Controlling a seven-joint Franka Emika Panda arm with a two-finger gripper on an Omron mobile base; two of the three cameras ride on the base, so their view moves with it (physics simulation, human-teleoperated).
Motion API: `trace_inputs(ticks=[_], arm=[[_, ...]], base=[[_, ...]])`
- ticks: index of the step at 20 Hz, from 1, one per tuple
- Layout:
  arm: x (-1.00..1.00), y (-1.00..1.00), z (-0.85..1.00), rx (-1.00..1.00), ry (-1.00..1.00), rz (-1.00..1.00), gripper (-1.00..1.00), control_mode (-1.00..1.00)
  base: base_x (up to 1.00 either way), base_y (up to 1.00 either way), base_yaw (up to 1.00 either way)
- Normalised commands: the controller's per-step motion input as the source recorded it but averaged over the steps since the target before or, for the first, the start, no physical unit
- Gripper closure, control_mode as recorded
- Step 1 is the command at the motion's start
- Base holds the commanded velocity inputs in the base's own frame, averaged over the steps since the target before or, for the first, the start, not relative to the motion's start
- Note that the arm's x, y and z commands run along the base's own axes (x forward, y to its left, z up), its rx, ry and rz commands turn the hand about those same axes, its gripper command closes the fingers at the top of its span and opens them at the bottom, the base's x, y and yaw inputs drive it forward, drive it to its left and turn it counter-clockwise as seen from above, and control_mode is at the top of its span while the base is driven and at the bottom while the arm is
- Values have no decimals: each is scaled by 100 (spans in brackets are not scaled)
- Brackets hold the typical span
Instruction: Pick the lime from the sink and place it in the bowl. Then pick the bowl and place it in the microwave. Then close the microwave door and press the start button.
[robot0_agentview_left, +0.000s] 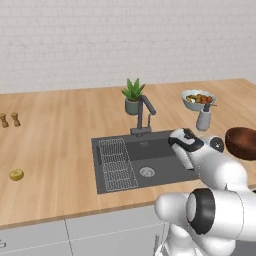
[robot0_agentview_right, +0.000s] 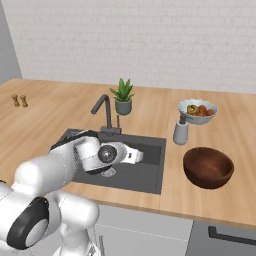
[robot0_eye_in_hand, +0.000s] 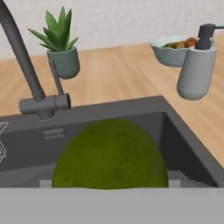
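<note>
While its jaws stand wide, arm (robot0_agentview_right: 60, 165) dips into sink (robot0_agentview_left: 155, 150) by lime (robot0_eye_in_hand: 110, 155)

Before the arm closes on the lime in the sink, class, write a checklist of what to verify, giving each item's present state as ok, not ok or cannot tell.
1. Lime straight ahead of the hand camera, inside the sink: ok.
2. Gripper lowered into the basin: ok.
3. Jaws wide enough to take the lime: ok, they stand open.
4. Fingers on either side of the lime: ok, a tip shows on each side.
5. Faucet away from the hand: ok.
6. Wooden bowl upright and empty on the counter right of the sink: ok.
</note>
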Motion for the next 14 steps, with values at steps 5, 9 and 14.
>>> trace_inputs(ticks=[5,9,14], arm=[[-1,-21,100,0,11,0,100,-100],[-22,-66,100,0,27,0,100,-100],[-43,-58,81,0,26,0,100,-100]], base=[[0,0,0],[0,0,0],[0,0,0]])
